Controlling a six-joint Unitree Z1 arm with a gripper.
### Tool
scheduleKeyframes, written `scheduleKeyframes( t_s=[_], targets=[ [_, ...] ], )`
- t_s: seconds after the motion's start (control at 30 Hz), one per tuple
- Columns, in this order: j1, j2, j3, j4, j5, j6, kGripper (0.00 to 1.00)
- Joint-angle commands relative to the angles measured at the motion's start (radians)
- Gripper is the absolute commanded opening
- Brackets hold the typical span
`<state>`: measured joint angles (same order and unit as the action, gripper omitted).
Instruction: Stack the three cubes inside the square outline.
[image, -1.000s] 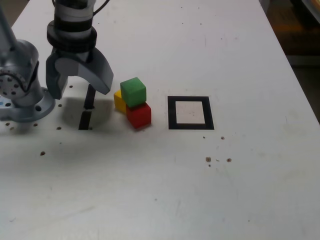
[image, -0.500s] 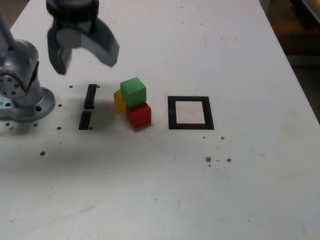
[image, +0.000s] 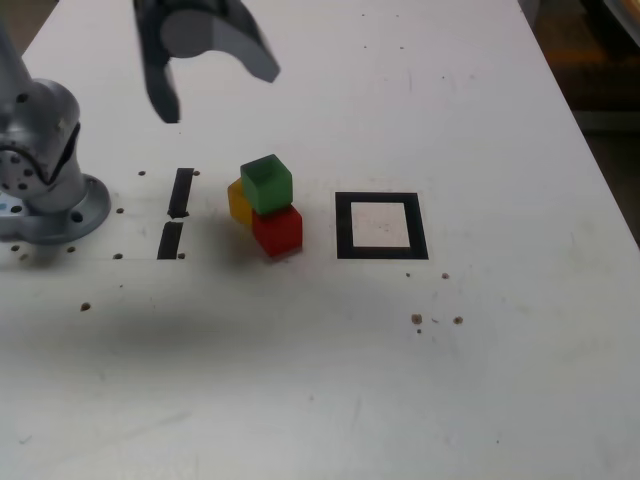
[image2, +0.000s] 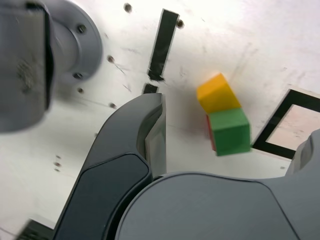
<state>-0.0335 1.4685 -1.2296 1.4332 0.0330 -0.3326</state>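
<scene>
A: So, what does the surface look like?

B: It is a white tabletop (image: 480, 120), matte and a little scuffed, with small screw holes near the grey round arm base (image: 45, 175) at the exterior view's left and a few dark crumbs (image: 436, 320) scattered below the square. Two short black tape strips (image: 176, 214) lie end to end just beside the base.

A: And the cubes?

B: All three cluster between the strips and the black tape square outline with its white interior (image: 380, 226). The small matte green cube (image: 266, 183) sits on top of the small matte red cube (image: 277, 229), and the small matte yellow cube (image: 239, 202) stands on the table touching them on the side toward the strips. None is inside the outline — the stack stands near it, to its left in the exterior view, with bare table between.

A: The tool?

B: The dark grey two-fingered gripper (image: 222, 100) hangs above the table toward the far edge, up and left of the cubes in the exterior view. Its jaws are spread wide and nothing is between them; the wrist view shows the same gap, empty.

A: Anything of the room?

B: Only a dim strip of floor — brownish, blurred — past the table's right edge (image: 600, 150) in the exterior view.
</scene>
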Motion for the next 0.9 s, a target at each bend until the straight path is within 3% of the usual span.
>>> scheduleKeyframes(
  t_s=[0.0, 0.27, 0.57, 0.87],
  targets=[
    [-0.028, 0.018, -0.024, 0.002, 0.0, -0.065, 0.94],
    [-0.05, 0.12, -0.021, -0.014, -0.033, -0.135, 0.94],
    [-0.05, 0.253, -0.005, -0.134, -0.086, -0.159, 0.92],
    [-0.049, 0.272, 0.04, -0.174, -0.109, -0.203, 0.78]
  ],
)
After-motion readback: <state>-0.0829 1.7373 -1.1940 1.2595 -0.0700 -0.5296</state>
